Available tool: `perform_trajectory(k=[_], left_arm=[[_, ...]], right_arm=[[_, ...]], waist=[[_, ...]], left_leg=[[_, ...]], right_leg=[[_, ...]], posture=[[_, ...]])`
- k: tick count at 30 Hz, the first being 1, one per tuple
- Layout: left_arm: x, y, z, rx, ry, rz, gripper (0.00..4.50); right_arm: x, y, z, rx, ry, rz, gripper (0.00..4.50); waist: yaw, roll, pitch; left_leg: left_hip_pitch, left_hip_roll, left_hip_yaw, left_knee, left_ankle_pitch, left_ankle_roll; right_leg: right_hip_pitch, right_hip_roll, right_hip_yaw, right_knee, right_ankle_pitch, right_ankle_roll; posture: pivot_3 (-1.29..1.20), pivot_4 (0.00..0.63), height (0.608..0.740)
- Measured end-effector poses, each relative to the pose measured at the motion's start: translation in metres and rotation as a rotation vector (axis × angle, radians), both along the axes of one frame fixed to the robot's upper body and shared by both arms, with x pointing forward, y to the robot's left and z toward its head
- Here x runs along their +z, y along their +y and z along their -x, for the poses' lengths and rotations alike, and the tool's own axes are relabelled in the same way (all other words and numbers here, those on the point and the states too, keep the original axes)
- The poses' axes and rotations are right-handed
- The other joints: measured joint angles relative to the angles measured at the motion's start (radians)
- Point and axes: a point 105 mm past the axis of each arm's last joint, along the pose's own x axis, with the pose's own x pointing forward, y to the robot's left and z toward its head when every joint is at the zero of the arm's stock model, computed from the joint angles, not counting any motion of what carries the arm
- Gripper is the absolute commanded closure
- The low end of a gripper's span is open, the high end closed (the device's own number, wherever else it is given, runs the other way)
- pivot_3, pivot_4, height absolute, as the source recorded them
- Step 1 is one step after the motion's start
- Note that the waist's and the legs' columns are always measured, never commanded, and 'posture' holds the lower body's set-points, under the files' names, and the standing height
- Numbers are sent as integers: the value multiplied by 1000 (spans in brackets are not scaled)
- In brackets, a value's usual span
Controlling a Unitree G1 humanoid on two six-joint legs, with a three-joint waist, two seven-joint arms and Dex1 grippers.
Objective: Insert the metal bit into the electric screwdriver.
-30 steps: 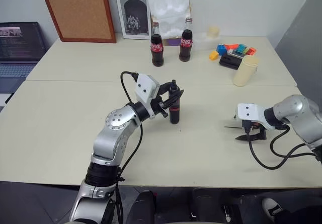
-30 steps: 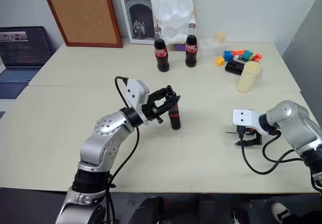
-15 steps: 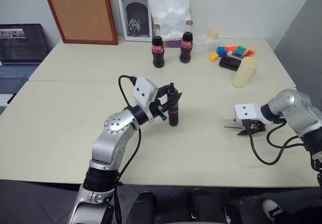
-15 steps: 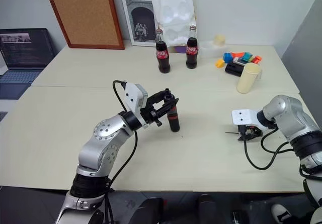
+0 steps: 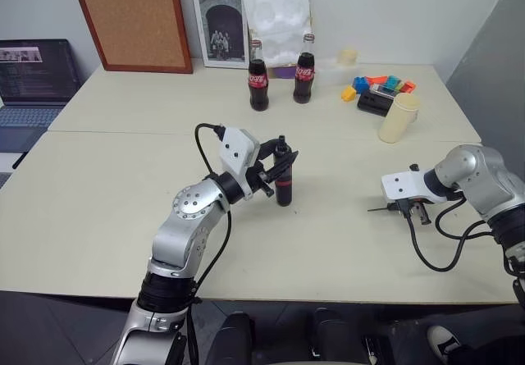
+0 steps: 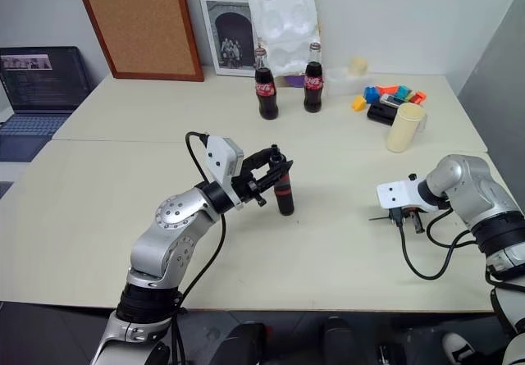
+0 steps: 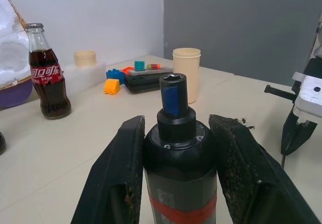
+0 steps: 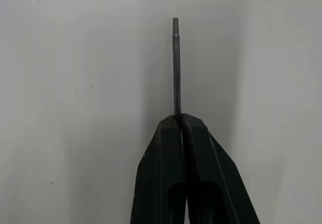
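Bit: the metal bit (image 8: 176, 65) is pinched at one end between the closed fingers of the right gripper (image 5: 413, 210), low over the counter (image 5: 344, 242), its free end pointing towards the left arm.
Screwdriver: the electric screwdriver (image 5: 283, 172) stands upright, clamped in the left gripper (image 5: 279, 168) (socket facing up).
Gap: well apart; the bit lies roughly level, the socket axis vertical.

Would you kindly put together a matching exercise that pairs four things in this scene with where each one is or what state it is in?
Things:
1. electric screwdriver
2. metal bit
3. cream cup
4. two cola bottles

Places or states:
A. standing at the table's far edge, by the poster
B. pinched between the right gripper's fingertips
C. held upright in the left gripper
D. standing beside the coloured blocks

Pairs: 1-C, 2-B, 3-D, 4-A
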Motion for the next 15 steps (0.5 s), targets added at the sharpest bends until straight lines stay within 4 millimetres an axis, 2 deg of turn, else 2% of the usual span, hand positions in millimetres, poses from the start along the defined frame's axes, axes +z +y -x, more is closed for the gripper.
perform_trajectory(k=[5,7,9,10,12,13,15], left_arm=[[0,-1,1,-5,-4,0,2811],[1,0,0,0,-7,-1,2811],[1,0,1,-1,-10,-2,2811],[1,0,1,0,-10,1,2811],[1,-1,2,-6,-11,2,2811],[0,0,3,-4,-10,5,2811],[0,0,4,-8,-8,6,2811]], right_arm=[[1,2,0,-14,-5,-19,4421],[13,18,-11,-107,-53,-200,4421],[38,45,-22,-195,-96,-468,4421],[61,61,-28,-229,-120,-633,4421],[101,73,-31,-251,-174,-821,4421],[135,78,-33,-296,-218,-1046,4421],[164,84,-30,-311,-242,-1241,4421]], waist=[[-1,0,0],[-7,1,1],[-8,2,1],[-8,4,2],[0,6,3],[3,5,3],[11,5,3]], left_leg=[[0,0,0,0,0,0],[-1,1,0,0,0,0],[-1,1,0,0,0,0],[-2,2,-1,0,0,0],[-2,1,-3,-1,0,0],[-4,1,-5,-1,0,0],[-4,0,-6,-1,0,0]], right_leg=[[-1,0,0,0,0,0],[-2,0,1,0,1,-1],[-2,1,1,1,1,-1],[-3,1,0,2,1,-1],[-4,1,-1,2,1,-1],[-3,1,-3,1,1,-2],[-3,1,-4,0,1,-2]], posture=[[0,150,740],[0,150,740],[0,150,740],[0,150,740],[0,150,740],[0,150,740],[0,150,740]])
